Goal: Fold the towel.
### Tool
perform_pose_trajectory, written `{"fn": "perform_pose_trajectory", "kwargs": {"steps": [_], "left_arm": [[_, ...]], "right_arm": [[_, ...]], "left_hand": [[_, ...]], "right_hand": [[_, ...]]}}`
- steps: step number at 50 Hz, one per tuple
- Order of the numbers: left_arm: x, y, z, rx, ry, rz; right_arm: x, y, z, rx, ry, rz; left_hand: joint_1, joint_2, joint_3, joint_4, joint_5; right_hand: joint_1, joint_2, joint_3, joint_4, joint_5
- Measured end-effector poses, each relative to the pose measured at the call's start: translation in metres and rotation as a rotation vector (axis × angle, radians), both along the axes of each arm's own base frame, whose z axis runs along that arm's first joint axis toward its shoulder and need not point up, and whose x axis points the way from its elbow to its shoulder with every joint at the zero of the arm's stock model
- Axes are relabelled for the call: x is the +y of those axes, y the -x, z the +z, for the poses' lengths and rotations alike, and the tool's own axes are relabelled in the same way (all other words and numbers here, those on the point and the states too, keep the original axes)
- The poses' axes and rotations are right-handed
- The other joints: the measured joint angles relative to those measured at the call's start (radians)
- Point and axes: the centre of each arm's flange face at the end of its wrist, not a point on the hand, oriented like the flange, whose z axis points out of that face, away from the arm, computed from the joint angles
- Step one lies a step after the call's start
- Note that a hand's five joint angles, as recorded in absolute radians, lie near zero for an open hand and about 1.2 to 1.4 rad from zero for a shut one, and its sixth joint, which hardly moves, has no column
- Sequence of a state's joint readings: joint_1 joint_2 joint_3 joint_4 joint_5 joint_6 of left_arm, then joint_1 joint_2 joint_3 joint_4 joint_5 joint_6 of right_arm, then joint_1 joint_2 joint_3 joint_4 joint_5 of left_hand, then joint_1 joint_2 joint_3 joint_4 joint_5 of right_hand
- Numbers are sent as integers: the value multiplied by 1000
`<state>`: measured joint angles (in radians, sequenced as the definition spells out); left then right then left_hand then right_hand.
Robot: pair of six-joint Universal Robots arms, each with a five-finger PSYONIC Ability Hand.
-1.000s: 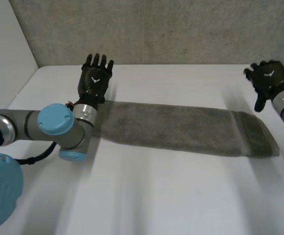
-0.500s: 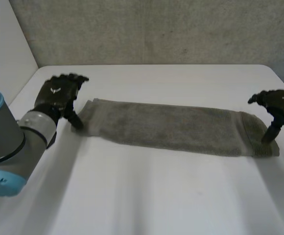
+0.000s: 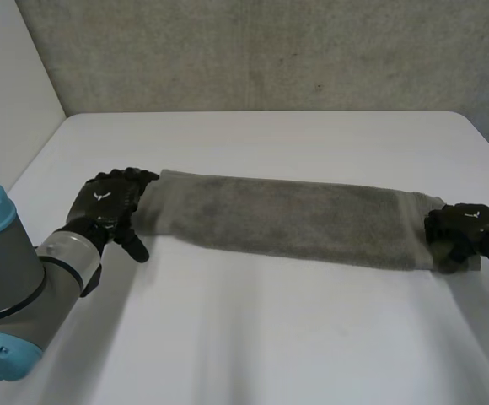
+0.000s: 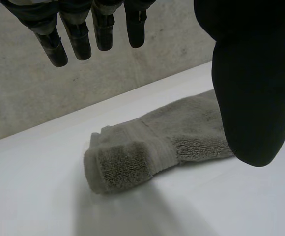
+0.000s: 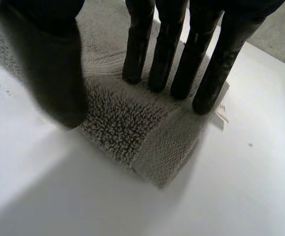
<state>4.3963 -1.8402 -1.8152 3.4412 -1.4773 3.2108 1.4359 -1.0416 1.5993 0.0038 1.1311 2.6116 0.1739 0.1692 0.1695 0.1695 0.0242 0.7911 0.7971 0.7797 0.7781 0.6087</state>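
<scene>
Two hands flank towel [image 3: 287, 221], a strip lying across middle of table [image 3: 270, 337], parallel to far edge. Wrist views add: my right hand [image 3: 459, 232] fingers [image 5: 167, 49] partly curled, planted on right end; my left hand [image 3: 108, 202] spread wide, clear of cloth. Half-second ago, right hovered higher.

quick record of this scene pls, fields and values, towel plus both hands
towel: grey, a long strip lying flat across the table
left hand: at the towel's left end, open, fingers straight over the cloth, nothing held
right hand: at the towel's right end, partly closed, curled fingers pressing on the cloth
fold: ends not yet brought together
</scene>
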Motion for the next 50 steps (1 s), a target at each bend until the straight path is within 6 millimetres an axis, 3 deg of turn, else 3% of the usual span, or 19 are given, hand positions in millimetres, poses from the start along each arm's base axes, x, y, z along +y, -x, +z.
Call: {"fn": "perform_pose_trajectory", "kwargs": {"steps": [3, 5, 13, 22, 25, 28, 31, 33, 34, 37, 39, 43, 46, 47, 50], "left_arm": [[3, 3, -1, 5, -5, -31], [4, 4, -1, 7, -7, -44], [9, 5, 2, 15, -6, -75], [8, 1, 8, 20, 13, -59], [8, -1, 9, 20, 16, -52], [7, -3, 10, 21, 18, -46], [7, -4, 11, 22, 20, -42], [8, -5, 11, 22, 21, -40], [8, -5, 12, 22, 22, -40], [8, -5, 12, 22, 22, -39], [8, -5, 11, 22, 21, -38], [8, -5, 11, 22, 20, -37], [8, -6, 11, 22, 19, -36], [7, -6, 11, 22, 19, -36], [7, -6, 10, 21, 18, -36]], "right_arm": [[-3, 3, -1, 8, 9, -8], [-5, 6, -1, 12, 15, -17], [-18, 33, 11, 67, 79, -130], [-41, 82, 44, 281, 203, -213], [-49, 90, 57, 366, 254, -218], [-55, 81, 78, 433, 324, -200], [-54, 47, 103, 452, 418, -134], [-46, 5, 121, 436, 498, -45], [-43, -4, 123, 431, 512, -25], [-13, -85, 134, 371, 614, 171], [7, -125, 132, 338, 652, 273], [59, -203, 105, 285, 682, 506], [94, -241, 71, 282, 659, 647], [100, -246, 65, 285, 653, 669], [132, -269, 22, 325, 607, 794]], "left_hand": [[0, 0, 0, 0, 0], [0, 0, 0, 0, 0], [0, 0, 0, 0, 0], [0, 0, 0, 0, 0], [0, 0, 0, 0, 0], [0, 0, 0, 0, 0], [0, 0, 0, 0, 0], [0, 0, 0, 0, 0], [0, 0, 0, 0, 0], [0, 0, 0, 0, 0], [0, 0, 0, 0, 0], [0, 0, 0, 0, 0], [0, 0, 0, 0, 0], [0, 0, 0, 0, 0], [0, 0, 0, 0, 0]], "right_hand": [[443, 450, 438, 452, 453], [518, 521, 518, 536, 533], [523, 527, 540, 555, 546], [524, 527, 551, 555, 546], [525, 527, 551, 555, 546], [527, 527, 551, 555, 548], [529, 527, 551, 555, 548], [529, 528, 552, 555, 549], [529, 528, 552, 555, 549], [530, 528, 558, 555, 549], [530, 528, 560, 556, 549], [531, 528, 560, 556, 549], [531, 528, 560, 556, 549], [531, 528, 560, 556, 549], [525, 522, 553, 549, 547]]}}
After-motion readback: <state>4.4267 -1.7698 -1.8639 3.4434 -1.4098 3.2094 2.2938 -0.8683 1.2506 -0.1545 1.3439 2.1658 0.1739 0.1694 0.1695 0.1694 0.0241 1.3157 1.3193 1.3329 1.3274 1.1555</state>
